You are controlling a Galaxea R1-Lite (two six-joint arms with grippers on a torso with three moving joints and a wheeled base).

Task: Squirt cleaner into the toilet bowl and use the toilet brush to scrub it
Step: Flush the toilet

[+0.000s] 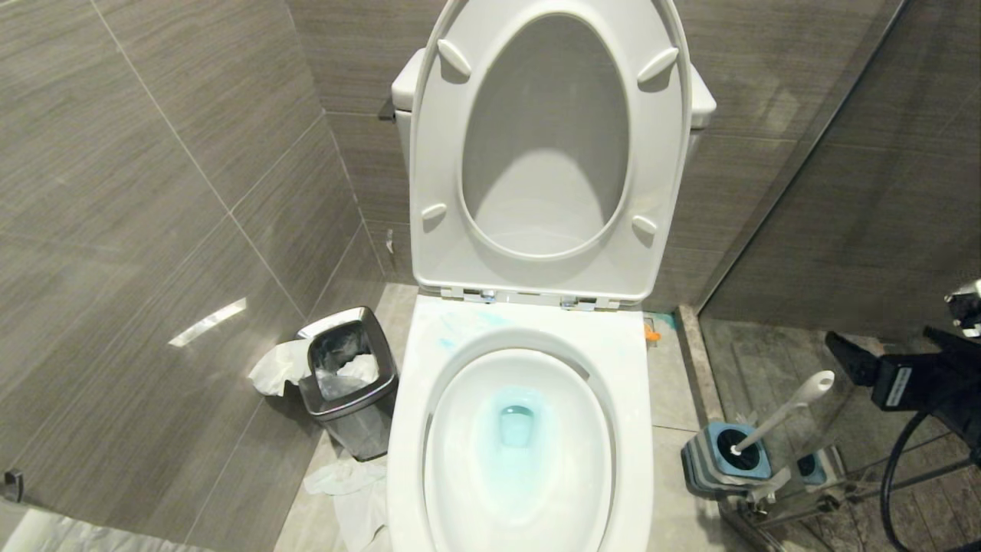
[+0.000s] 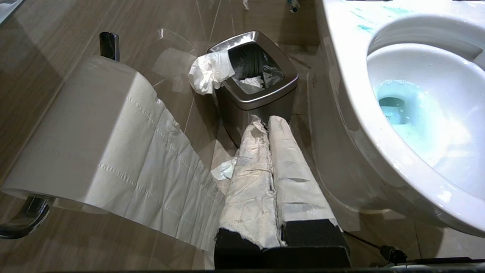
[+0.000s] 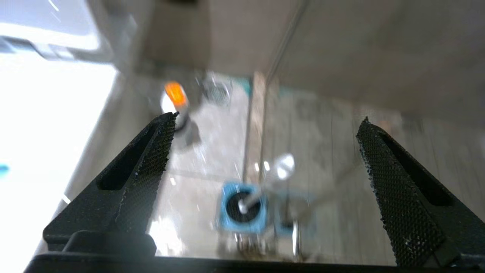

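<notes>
Brush (image 1: 778,414): in holder (image 1: 724,458), right of bowl (image 1: 529,429), handle leaning. Light, stiff, slick plastic; grip mid-handle. Right gripper (image 3: 265,151) spread wide, above brush, empty. Left gripper (image 2: 269,125) pressed together, parked left of bowl. Cleaner (image 1: 517,422) tints bowl water.

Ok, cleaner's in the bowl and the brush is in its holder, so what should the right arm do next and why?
Probably lower the right gripper onto the brush handle and close. Its jaws stand wide open and empty above the brush, which leans in the holder, while blue cleaner tints the water in the bowl, unscrubbed.
</notes>
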